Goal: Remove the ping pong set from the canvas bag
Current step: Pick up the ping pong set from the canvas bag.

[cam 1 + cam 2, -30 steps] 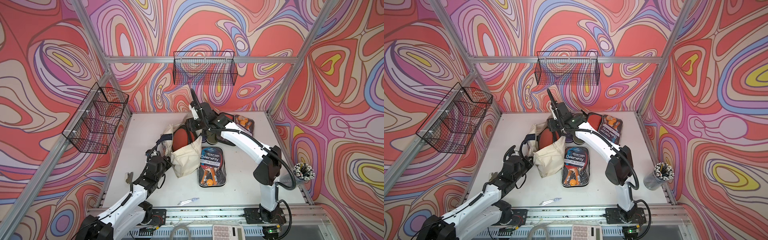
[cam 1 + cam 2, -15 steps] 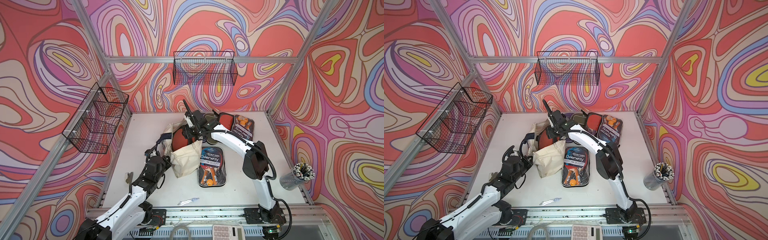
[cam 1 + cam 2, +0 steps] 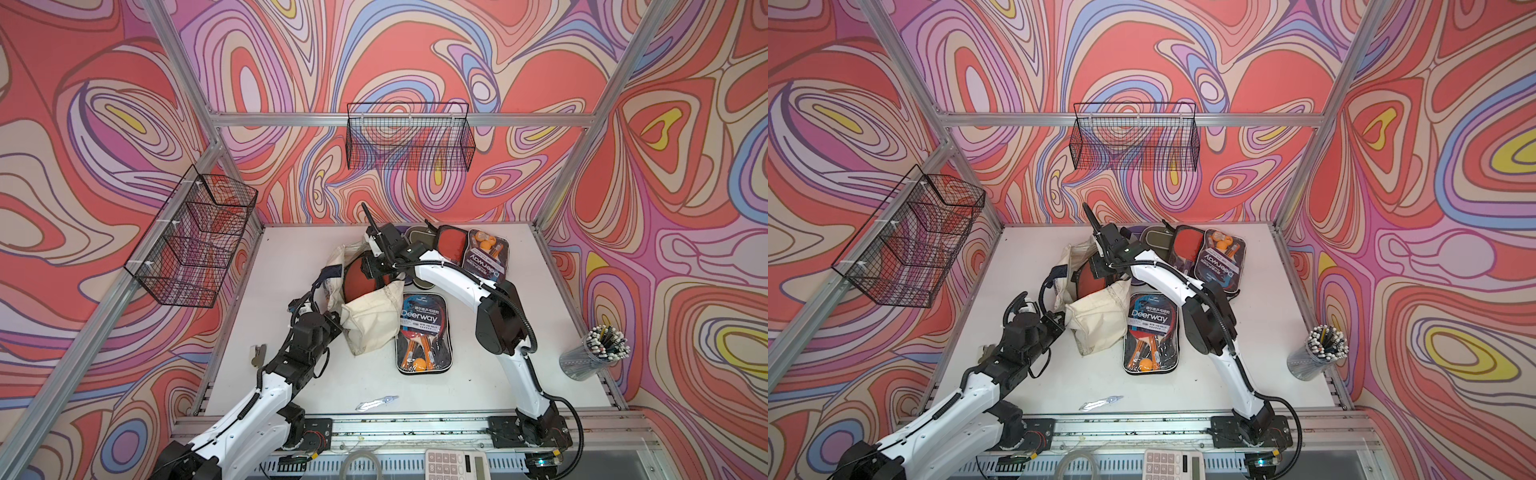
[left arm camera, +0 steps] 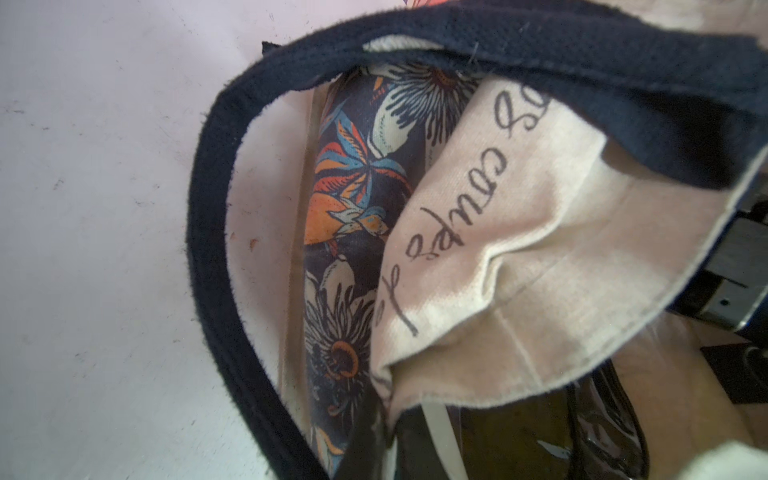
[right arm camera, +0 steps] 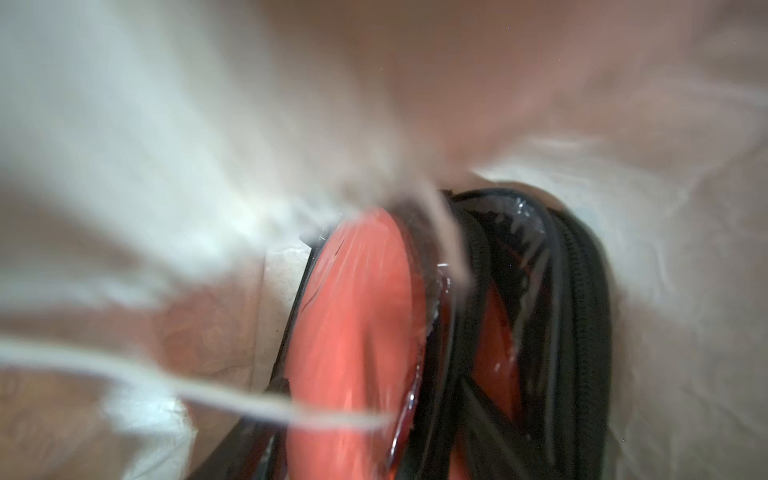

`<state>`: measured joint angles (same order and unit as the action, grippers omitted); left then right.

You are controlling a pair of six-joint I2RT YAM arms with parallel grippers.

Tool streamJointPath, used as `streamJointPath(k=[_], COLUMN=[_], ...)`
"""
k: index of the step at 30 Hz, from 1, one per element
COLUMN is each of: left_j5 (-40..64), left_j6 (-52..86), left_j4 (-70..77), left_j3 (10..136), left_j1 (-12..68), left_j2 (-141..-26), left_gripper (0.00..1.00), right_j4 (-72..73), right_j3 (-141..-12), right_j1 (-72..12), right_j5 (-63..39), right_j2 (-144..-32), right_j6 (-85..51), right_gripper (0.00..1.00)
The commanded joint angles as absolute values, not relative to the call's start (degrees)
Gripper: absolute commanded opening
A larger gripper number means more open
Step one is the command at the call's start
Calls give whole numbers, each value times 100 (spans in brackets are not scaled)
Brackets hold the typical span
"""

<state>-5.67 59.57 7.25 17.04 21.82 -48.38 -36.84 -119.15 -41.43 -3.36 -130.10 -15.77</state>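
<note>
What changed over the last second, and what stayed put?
The right gripper came down from above the canvas bag and dipped into its mouth, over the red ping pong set. No visible grasp or release. The left gripper stayed shut on the bag's edge; the back sets and the front Deerway set stayed put.

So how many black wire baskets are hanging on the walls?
2. One black wire basket hangs on the back wall; the other black wire basket hangs on the left side wall. None seems hidden.
</note>
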Motion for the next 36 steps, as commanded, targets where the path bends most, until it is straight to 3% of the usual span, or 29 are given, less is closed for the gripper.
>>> streamJointPath(k=[1, 9, 15, 20, 22, 27, 36], left_j5=[-843, -817, -779, -806, -814, -826, -870], left_j6=[5913, 5941, 5959, 5973, 5960, 5974, 5954], left_j4=[444, 609, 774, 793, 777, 768, 695], left_j3=[1582, 1557, 1539, 1521, 1529, 1494, 1450], left_j1=[2199, 2203, 2200, 2201, 2203, 2197, 2198], left_j2=[-4816, -4946, -5070, -5036, -5001, -4961, -4808], left_gripper=[0, 0, 0, 0, 0, 0, 0], right_j4=[-3771, -3677, -3601, -3571, -3560, -3569, -3589], right_j3=[-12040, -11997, -12067, -12100, -12107, -12154, -12171], right_j1=[-4141, -4190, -4357, -4482, -4508, -4568, -4631], right_j5=[-323, -559, -806, -874, -913, -952, -751], right_j2=[-13260, -13335, -13408, -13431, -13431, -13431, -13157], right_j6=[-1591, -1678, -1799, -1858, -1878, -1914, -1925], right_gripper=[67, 65, 48, 42, 35, 0, 0])
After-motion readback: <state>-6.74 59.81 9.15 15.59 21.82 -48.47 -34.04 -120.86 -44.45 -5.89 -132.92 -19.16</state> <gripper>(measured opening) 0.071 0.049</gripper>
